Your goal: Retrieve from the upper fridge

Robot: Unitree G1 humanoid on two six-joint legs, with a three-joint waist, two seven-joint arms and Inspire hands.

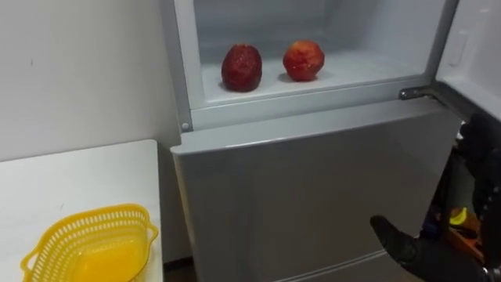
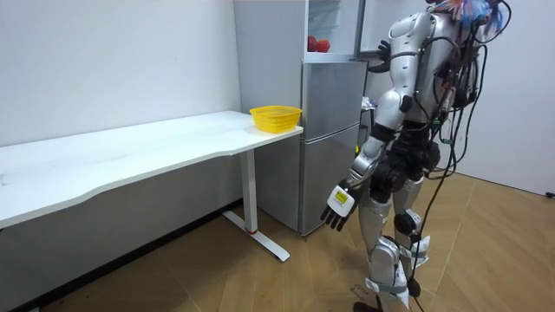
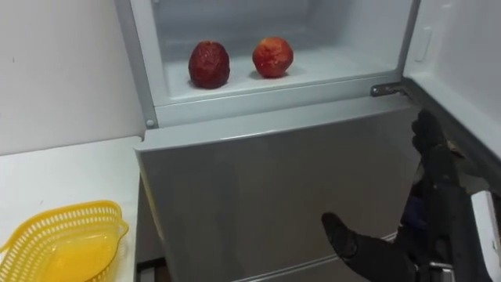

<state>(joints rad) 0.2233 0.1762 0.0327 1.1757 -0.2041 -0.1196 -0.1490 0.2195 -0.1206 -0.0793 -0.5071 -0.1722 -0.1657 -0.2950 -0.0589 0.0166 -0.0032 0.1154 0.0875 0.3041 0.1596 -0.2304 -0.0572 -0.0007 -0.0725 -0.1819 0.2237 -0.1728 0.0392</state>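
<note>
Two red fruits sit on the floor of the open upper fridge compartment (image 1: 344,78): a dark red one (image 1: 242,67) on the left and a brighter orange-red one (image 1: 303,59) to its right. My right hand (image 3: 438,219) is raised at the lower right, below and right of the compartment, near the open door's hinge (image 1: 415,93). It is open, thumb spread, and holds nothing. In the room view my left hand (image 2: 336,208) hangs open at my side, at thigh height. I stand facing the fridge (image 2: 334,147).
A yellow slotted basket (image 1: 94,247) stands on the white table (image 1: 78,176) just left of the fridge. The lower fridge door (image 1: 313,188) is closed. The upper door (image 1: 473,47) is swung open at the right. Wooden floor lies behind me.
</note>
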